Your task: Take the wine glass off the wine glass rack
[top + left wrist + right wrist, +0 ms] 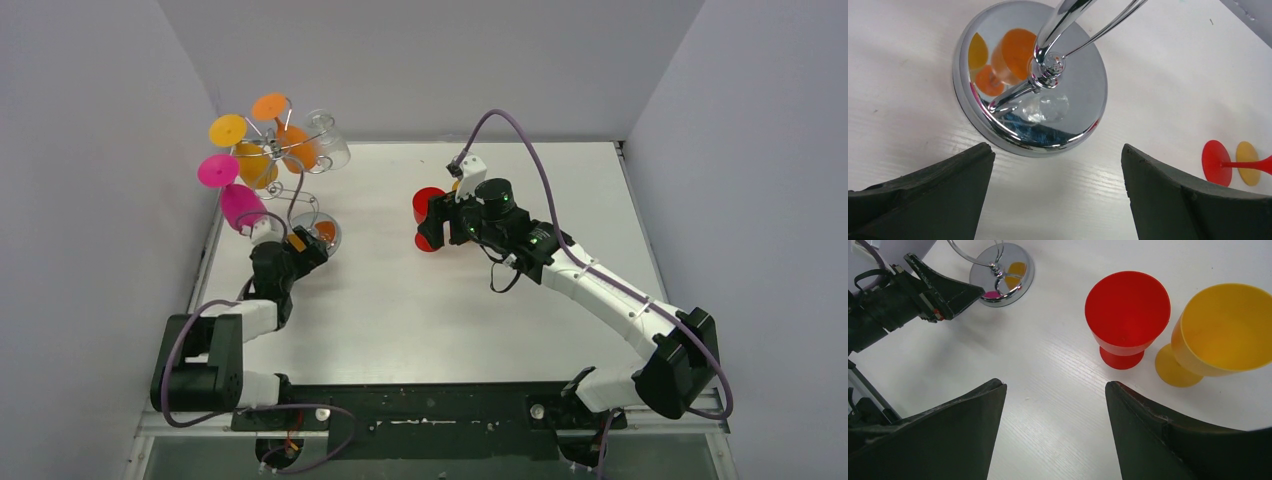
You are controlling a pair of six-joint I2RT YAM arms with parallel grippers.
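The wine glass rack [290,165] stands at the back left, a silver wire stand with a round shiny base [1073,100]. Several glasses hang on it: orange [298,148], yellow [255,165], magenta [242,207] and clear [328,140]. My left gripper [310,245] is open and empty, low over the table just in front of the base [980,277]; its fingertips [978,155] are apart from the rim. My right gripper [440,225] is open and empty at mid-table, beside an upright red glass [1127,310] and an upright yellow glass [1223,325].
Grey walls close in the white table [400,290] on the left, back and right. The rack leans close to the left wall. The red glass's foot [1215,162] and the yellow glass's foot [1246,156] show far right in the left wrist view.
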